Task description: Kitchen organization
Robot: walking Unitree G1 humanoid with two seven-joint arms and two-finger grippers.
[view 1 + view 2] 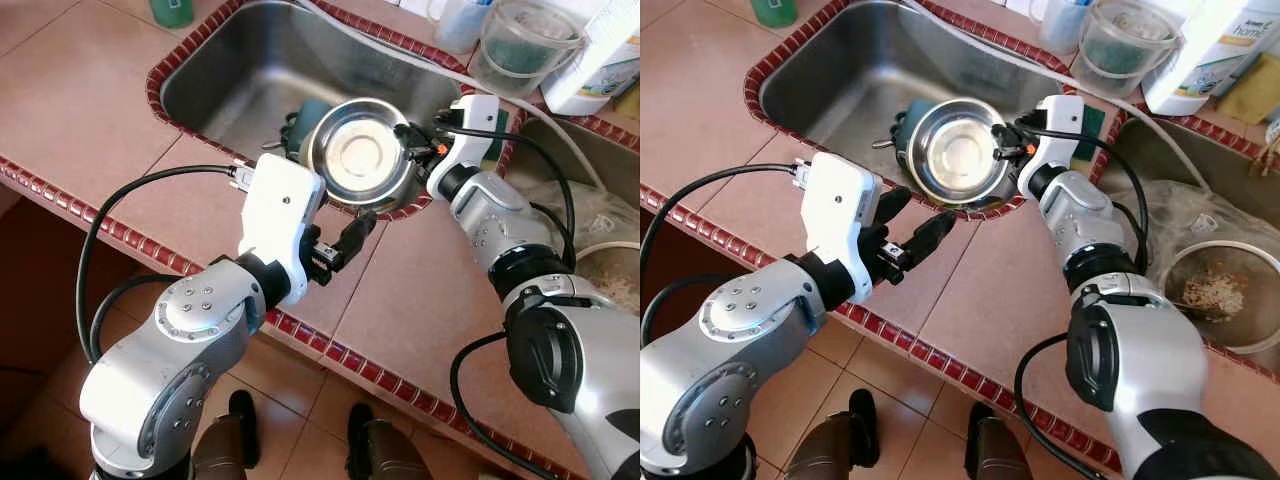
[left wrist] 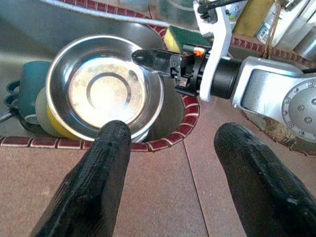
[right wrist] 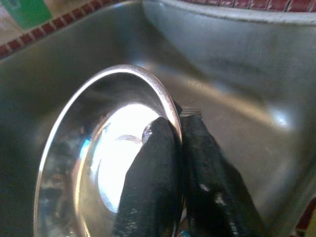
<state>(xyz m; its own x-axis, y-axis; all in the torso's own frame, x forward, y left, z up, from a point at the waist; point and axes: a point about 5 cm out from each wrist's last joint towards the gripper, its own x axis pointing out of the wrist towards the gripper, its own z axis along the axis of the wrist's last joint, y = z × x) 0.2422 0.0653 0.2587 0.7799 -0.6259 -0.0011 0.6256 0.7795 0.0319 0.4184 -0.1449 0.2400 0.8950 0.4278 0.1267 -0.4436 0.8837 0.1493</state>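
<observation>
Item: round, shallow stainless-steel bowl (image 1: 362,155) — polished, with a flat base ring and a bright glare at its centre. It is held over the front right part of the stainless-steel sink (image 1: 230,80), above the red-tiled front rim.

The bowl's rim is pinched by the right gripper (image 3: 180,148), one black finger inside and one outside, closed tight on the metal.

The left gripper (image 2: 182,163) is held over the terracotta-tiled counter (image 1: 90,110) at the sink's front edge; its fingers are spread wide and nothing is gripped.

Beneath the bowl, in the sink, a dark green mug (image 2: 24,89) and a yellow object are partly hidden.

At the counter's back edge: a clear plastic tub (image 1: 520,45) and a white carton (image 1: 600,60). At the right edge, a metal strainer (image 1: 1220,290) holding pale scraps.
</observation>
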